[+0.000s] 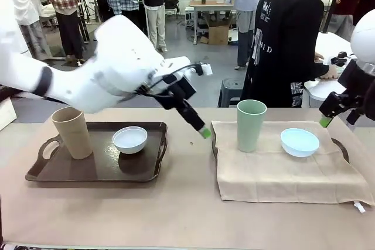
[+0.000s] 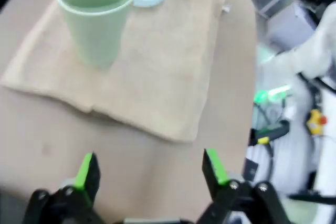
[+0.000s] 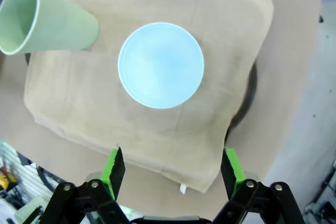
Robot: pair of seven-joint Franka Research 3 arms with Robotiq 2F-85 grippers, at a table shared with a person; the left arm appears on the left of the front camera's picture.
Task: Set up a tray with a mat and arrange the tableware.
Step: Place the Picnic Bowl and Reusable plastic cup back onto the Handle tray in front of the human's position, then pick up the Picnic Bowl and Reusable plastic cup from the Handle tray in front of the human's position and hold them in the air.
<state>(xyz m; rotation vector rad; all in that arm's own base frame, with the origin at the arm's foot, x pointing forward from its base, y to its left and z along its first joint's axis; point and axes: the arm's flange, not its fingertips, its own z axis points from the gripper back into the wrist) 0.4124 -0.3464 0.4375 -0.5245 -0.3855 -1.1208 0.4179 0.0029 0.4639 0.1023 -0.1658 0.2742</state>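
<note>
Two trays sat side by side on the tan table. On the robot's left, a dark brown plastic tray with handles lay bare of any cloth. It carried the tall tapered tan plastic cup, upright at its left end, and the small round white bowl apart from the cup, on the tray's right part.

On the robot's right, a second dark tray was covered by a beige cloth mat that draped over its edges, so that only a handle and part of the rim showed. The tall tapered pale green plastic cup stood upright on the mat's left part. The small round light blue bowl rested on the mat to the cup's right, apart from it.

The left gripper reached across the middle and hung above the bare table between the two trays, near the mat's left edge. Its green-padded fingers were spread wide and held nothing.

The right gripper hovered above the right end of the covered tray, looking down on the blue bowl. Its fingers were likewise spread apart and empty, touching neither bowl nor mat.

A person in a black top stood at the table's far side, behind the green cup.
</note>
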